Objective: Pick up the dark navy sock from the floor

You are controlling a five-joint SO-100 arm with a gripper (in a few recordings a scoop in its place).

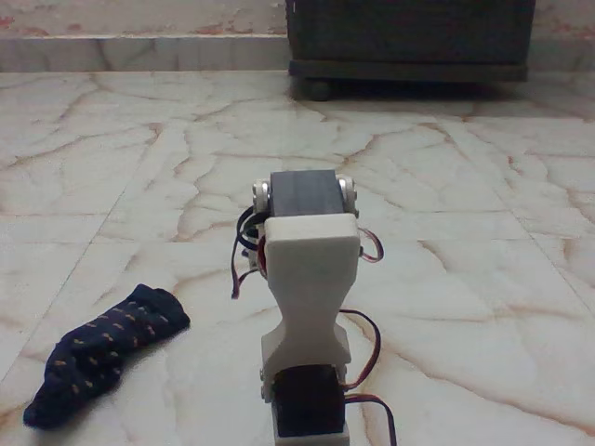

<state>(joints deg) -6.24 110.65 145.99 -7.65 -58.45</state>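
The claw itself could not be made out: the arm (310,307) was seen from behind, folded upright, and its white link and black servo blocks hid whatever lay at its far end, so whether the claw was open or closed could not be told. Nothing hung from the arm that looked like cloth.

Taking the arm as the landmark, the sock (102,353) lay to its left in the fixed view and a little nearer the camera than the arm's upper servo, clear of the arm and touching no part of it. It rested flat on the floor (446,186), slightly bent, its cuff end pointing up toward the arm and its toe end toward the lower left corner.

By that layout the task looked unstarted: the sock was untouched on the floor, and the reach, the grip and the lift all seemed left to do.

The sock was soft, limp navy knit with small orange-tan flecks, its edges rounded and slack. The floor was glossy cream marble with brown-orange veins and thin grout lines. The arm's link was smooth white plastic, waisted in the middle, with red and black wires looping at both sides. Behind the arm, well apart, stood a dark cabinet (409,42) on a low base against the wall.
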